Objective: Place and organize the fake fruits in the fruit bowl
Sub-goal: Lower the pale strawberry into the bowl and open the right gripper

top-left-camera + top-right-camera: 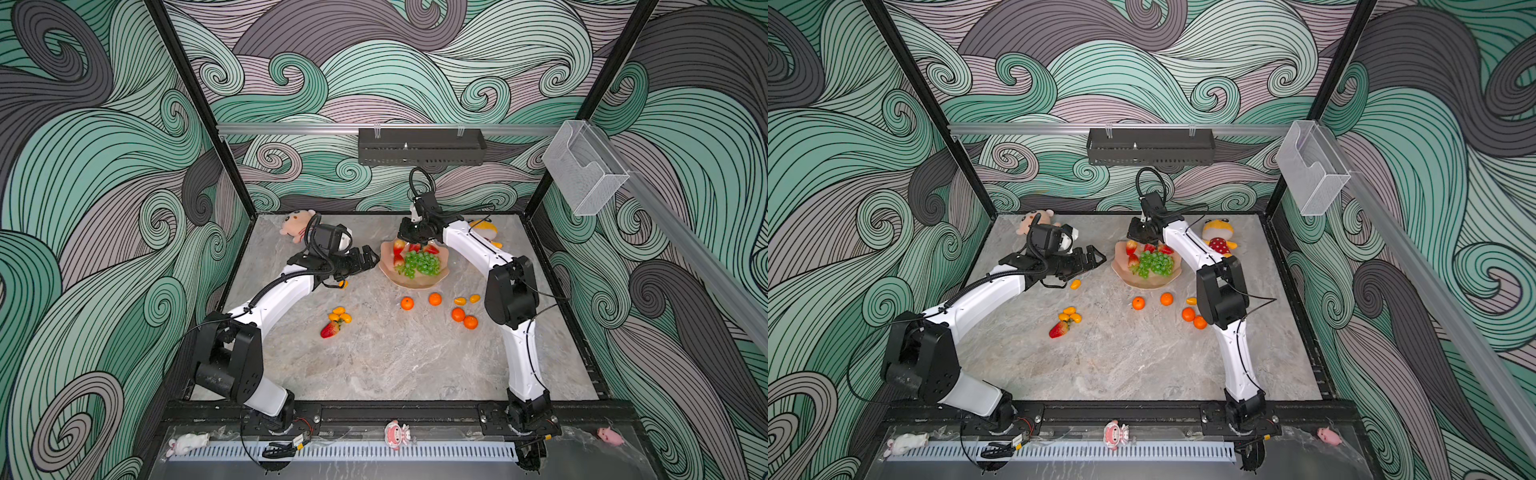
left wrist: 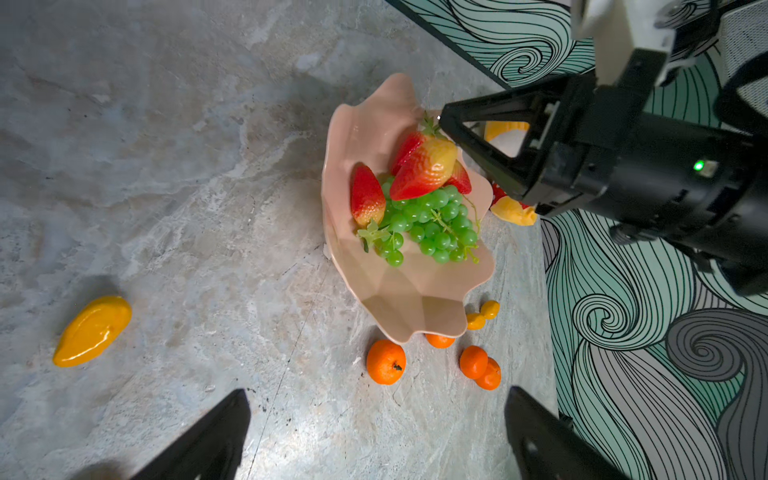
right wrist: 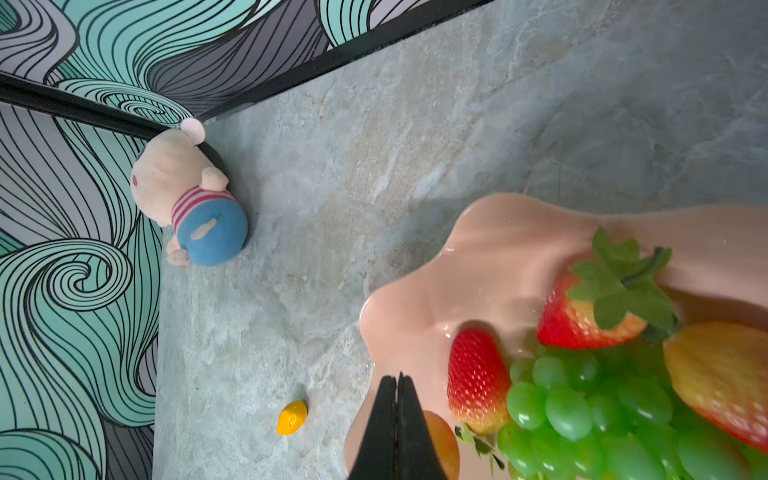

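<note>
**Room at 6 O'Clock, Crowding at 12**

Fruit bowl (image 1: 415, 283) just past the centre of the marble table (image 1: 374, 365) toward 12 o'clock, scalloped rim short of the black far edge. Widest bare stretch from centre down to 6 o'clock, as far as the black rail along the near edge. Left forearm across the 9 o'clock side. Right arm along the 3 o'clock edge, elbow just beside the loose fruit there. Pink plush doll (image 1: 297, 224) in the far corner at 10 o'clock. Yellow plush toy (image 1: 1219, 237) at 1 o'clock, behind the right arm.

Left gripper (image 1: 371, 261) at the bowl's 9 o'clock, just beside the rim and apart from it, jaws spread wide. Right gripper (image 3: 397, 380) above the bowl's 12 o'clock rim, pointing down, fingertips pressed together in the right wrist view. In the left wrist view, tip right at a strawberry's leaf cap, contact impossible to judge.

Counted in the bowl:
- one green grape bunch (image 1: 422, 262)
- four strawberries (image 1: 399, 246), ranged from 9 to 1 o'clock around the grapes

Counted on the marble:
- one lone strawberry (image 1: 330, 329), well apart from the bowl at its 7 o'clock
- three kumquats (image 1: 338, 310) clustered just beside that strawberry
- one single kumquat (image 1: 343, 284) close under the left wrist, at the bowl's 8 o'clock
- two kumquats (image 1: 460, 301) side by side at the bowl's 4 o'clock
- four tangerines: a separated pair (image 1: 407, 303) near the bowl's 6 o'clock, and a touching pair (image 1: 471, 322) at 5 o'clock

Six kumquats in all.
</note>
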